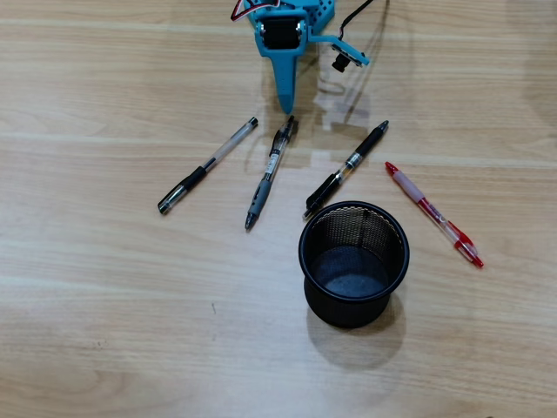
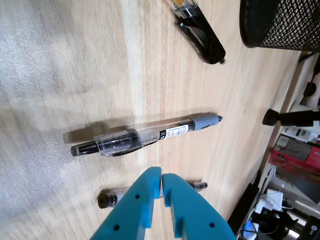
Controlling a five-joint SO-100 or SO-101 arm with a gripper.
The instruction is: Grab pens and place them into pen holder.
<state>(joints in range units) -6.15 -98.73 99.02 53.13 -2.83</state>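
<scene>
Pincer closed and empty, tip just above the middle pen's clip end.

On the desk, holder stands empty; middle pen runs lengthwise away from the pincer, crosswise to its jaws in the wrist view.

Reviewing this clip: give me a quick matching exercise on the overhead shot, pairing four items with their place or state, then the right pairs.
Overhead view.
1. red pen
2. pen holder
3. gripper
4. leftmost black pen

A. shut, above a black pen's end
B. upright, nothing inside
C. lying right of the holder
D. lying farthest left

Pairs: 1-C, 2-B, 3-A, 4-D
</scene>
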